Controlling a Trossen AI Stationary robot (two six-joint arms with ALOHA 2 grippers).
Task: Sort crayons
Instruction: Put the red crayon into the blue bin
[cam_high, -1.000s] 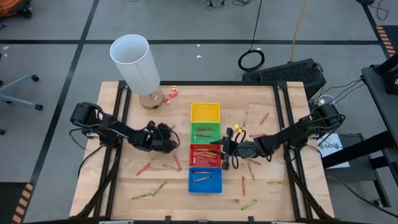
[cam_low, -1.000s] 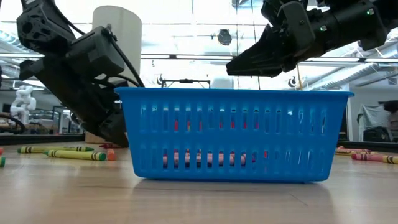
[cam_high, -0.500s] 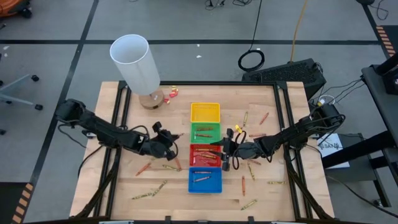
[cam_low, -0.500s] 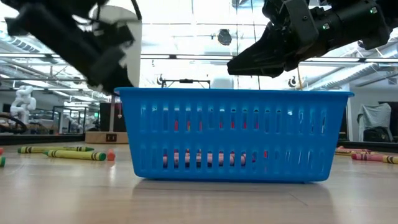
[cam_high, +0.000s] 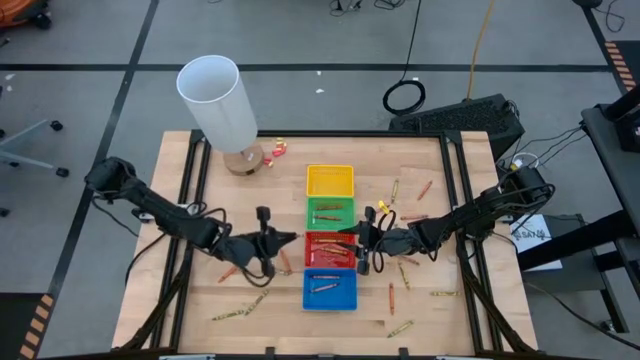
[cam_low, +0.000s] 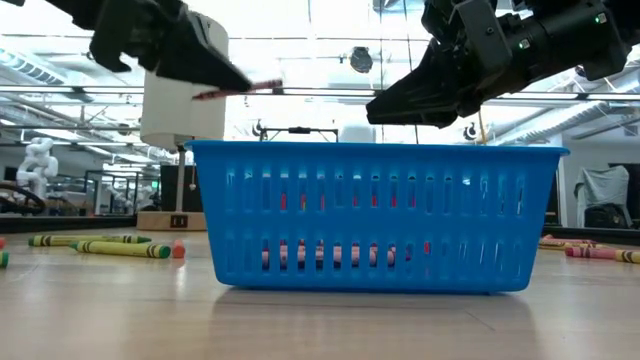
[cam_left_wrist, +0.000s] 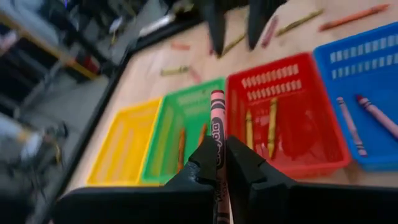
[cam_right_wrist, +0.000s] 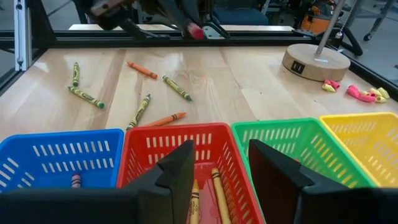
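No wording can be read for certain anywhere in these views. The pink crayon pinched between the fingers of the left hand carries dark print along its paper wrapper, in the lower middle of the left wrist view, but the letters are too blurred to make out; it may be a brand name. A white sheet at the right edge of the high view bears dark marks, also illegible.
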